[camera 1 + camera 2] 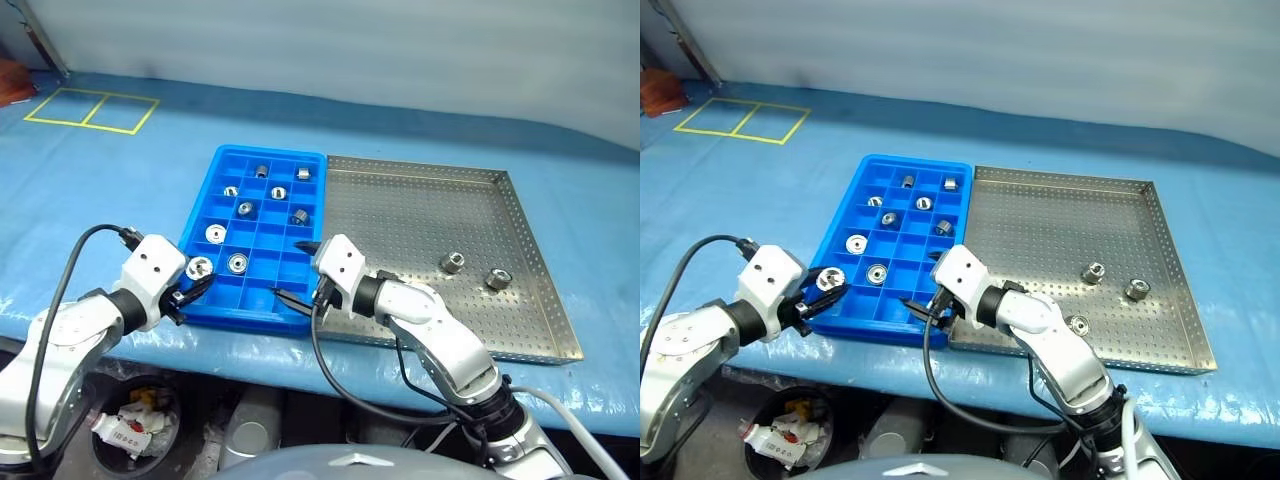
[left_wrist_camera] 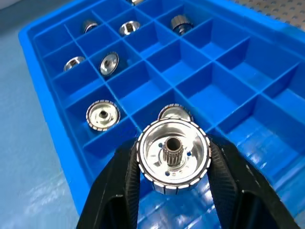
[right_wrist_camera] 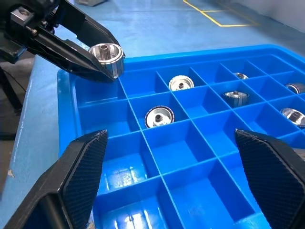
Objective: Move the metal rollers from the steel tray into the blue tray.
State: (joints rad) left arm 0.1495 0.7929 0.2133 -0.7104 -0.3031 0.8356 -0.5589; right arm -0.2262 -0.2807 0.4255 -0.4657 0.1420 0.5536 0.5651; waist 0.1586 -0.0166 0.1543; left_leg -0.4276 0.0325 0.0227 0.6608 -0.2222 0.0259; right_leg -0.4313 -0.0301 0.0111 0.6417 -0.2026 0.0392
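A metal roller (image 2: pixel 173 156) is clamped between the fingers of the left gripper (image 1: pixel 192 287), its bore facing back along the jaws; the blue tray (image 1: pixel 218 165) lies just below and ahead, an empty near-corner cell being closest. The right gripper (image 1: pixel 303 270) is held wide open, empty, over neighbouring cells

I see blue tray (image 1: pixel 200 215) left of, touching steel tray (image 1: pixel 520 260) | eight metal rollers (image 1: pixel 245 208) in compartments (one apiece) | three on perforated steel floor | one roller (image 2: pixel 173 155) held above blue tray's near-left corner
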